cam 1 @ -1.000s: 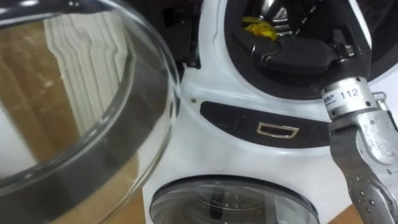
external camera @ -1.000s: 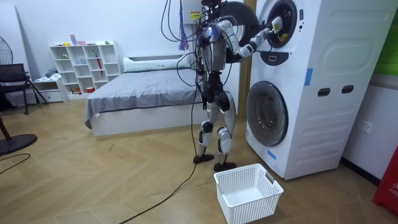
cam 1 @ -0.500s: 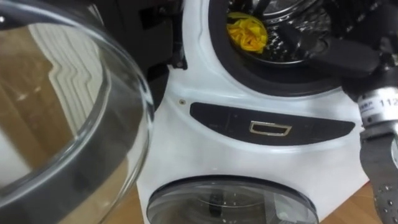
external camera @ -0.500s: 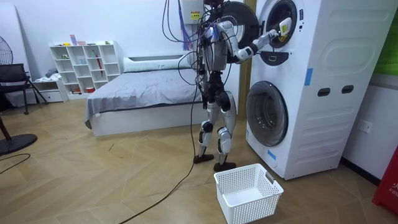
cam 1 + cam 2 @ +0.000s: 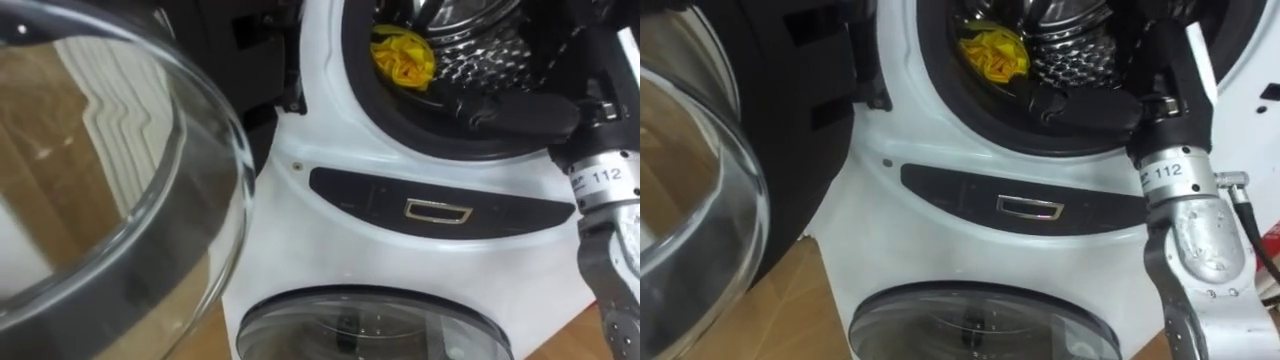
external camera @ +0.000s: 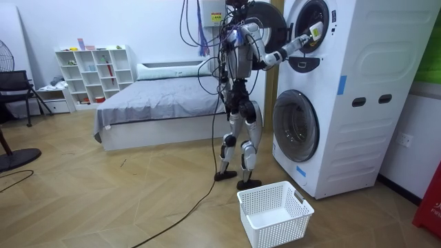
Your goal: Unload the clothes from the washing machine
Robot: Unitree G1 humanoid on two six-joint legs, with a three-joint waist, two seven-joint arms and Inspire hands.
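**Upper drum: yellow cloth not in hand**

Glass door (image 5: pixel 120 190) stands open at left. Yellow cloth (image 5: pixel 403 56) lies inside the washing machine (image 5: pixel 320 150) drum (image 5: pixel 480 45). Right hand (image 5: pixel 515 112) rests at the opening's lower rim, near the cloth; it is open and empty.

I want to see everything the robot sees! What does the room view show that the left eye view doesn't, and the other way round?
Room view: the whole robot standing by the washing machine, a white basket on the floor, a bed. Left eye view: a close look inside the drum, with a yellow cloth apart from the right robot hand. Both: the open door and the robot's arm reaching in.
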